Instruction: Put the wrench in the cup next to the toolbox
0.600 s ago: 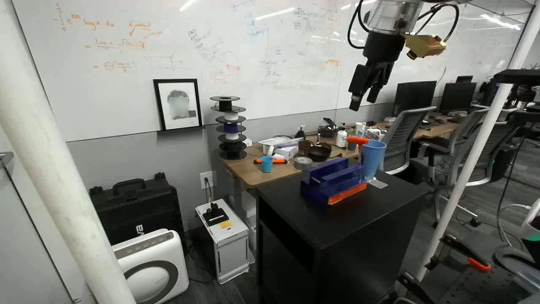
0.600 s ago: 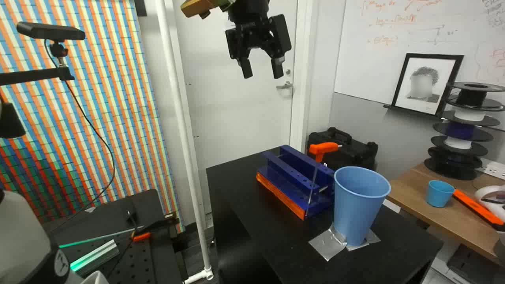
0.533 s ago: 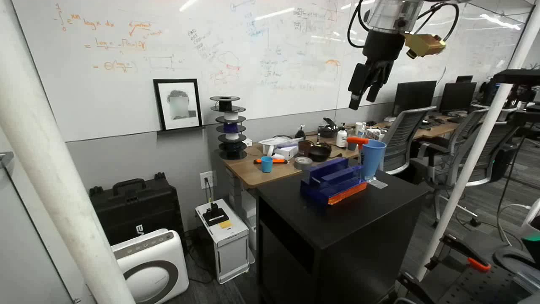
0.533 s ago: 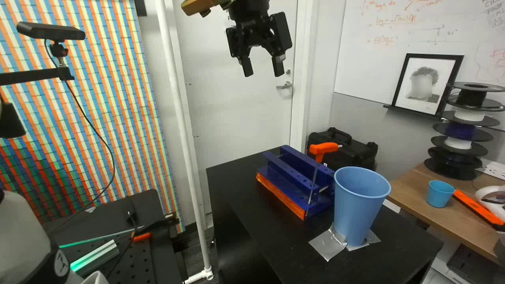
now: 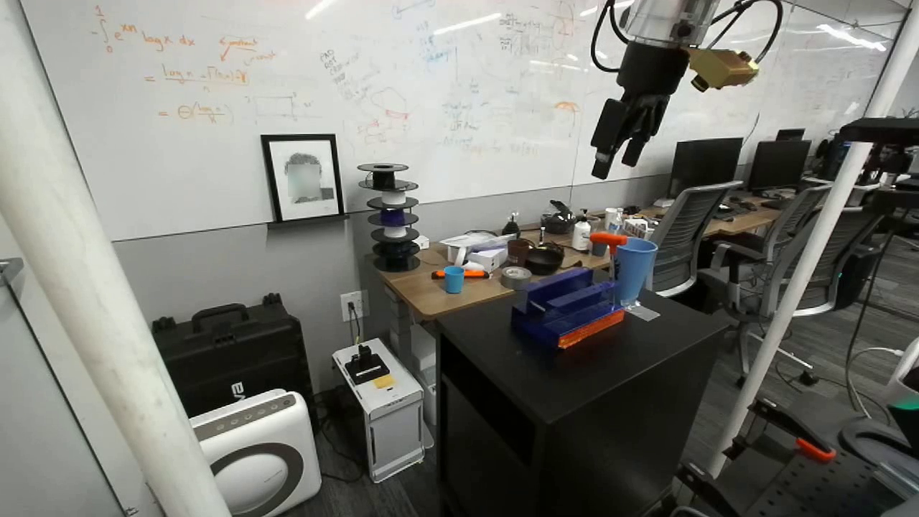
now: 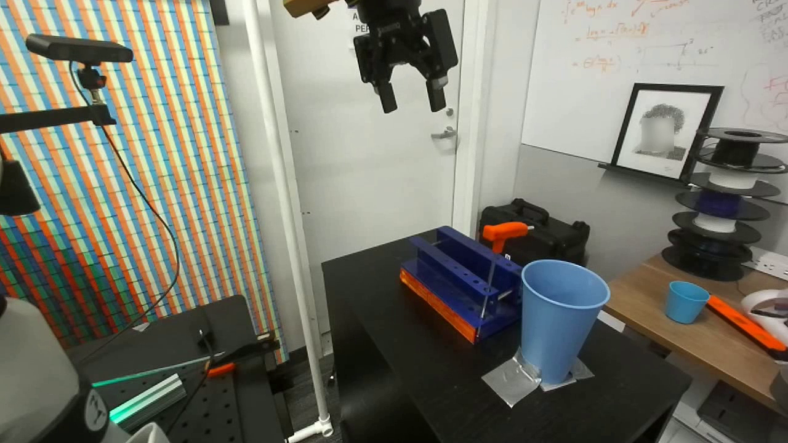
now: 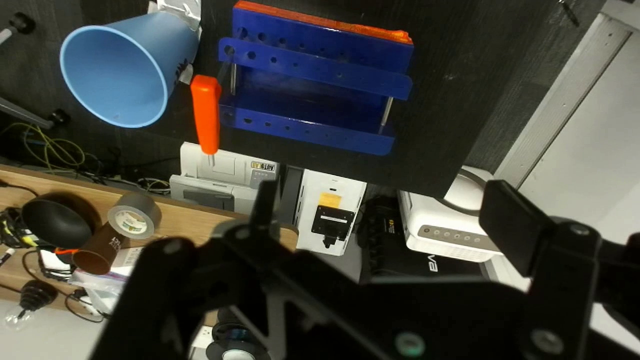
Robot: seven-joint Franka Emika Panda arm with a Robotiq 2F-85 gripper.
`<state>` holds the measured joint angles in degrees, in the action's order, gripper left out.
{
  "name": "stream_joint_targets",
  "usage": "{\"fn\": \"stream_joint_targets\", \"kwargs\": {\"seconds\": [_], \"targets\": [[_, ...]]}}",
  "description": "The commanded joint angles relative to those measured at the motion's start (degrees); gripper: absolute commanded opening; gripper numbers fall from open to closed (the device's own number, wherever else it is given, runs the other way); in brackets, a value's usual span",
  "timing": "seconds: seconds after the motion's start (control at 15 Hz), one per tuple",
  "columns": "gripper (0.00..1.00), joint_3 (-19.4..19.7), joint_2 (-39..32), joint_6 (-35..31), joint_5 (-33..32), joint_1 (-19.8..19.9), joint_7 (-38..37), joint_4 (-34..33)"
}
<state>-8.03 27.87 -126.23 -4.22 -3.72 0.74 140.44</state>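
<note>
Holds black two-fingered hand [image 6: 412,104] wide, empty. Below, has orange T-handled metal wrench [image 6: 505,231] upright in dark-blue rectangular toolbox [image 7: 320,71], likely for grabbing, and tall light-blue plastic cup [image 6: 557,335] taped, likely against tipping.

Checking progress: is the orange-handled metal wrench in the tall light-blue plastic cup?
No, out: the wrench stands in the dark-blue rectangular toolbox, beside the cup.

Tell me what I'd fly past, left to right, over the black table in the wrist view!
The cup → the wrench handle → the toolbox.
</note>
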Motion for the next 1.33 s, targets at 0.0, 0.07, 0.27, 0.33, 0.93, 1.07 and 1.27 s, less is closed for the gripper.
{"fn": "stream_joint_targets", "kwargs": {"seconds": [0.0,0.07,0.27,0.33,0.93,1.07,1.27], "targets": [[1.0,0.65,-0.06,0.21,-0.41,-0.74,-0.33,-0.14],[1.0,0.28,-0.76,-0.15,-1.24,-0.26,-0.99,-0.78],[1.0,1.59,-4.74,-0.51,-0.22,0.26,-0.8,-1.53],[1.0,2.02,-5.46,-0.51,-0.01,0.38,-0.89,-1.43],[1.0,7.16,-14.47,-5.28,-2.9,5.95,-3.33,1.37],[1.0,7.5,-16.53,-6.88,-4.25,6.72,-4.43,0.81],[1.0,8.06,-19.14,-9.48,-4.08,7.04,-4.68,-0.1]]}}
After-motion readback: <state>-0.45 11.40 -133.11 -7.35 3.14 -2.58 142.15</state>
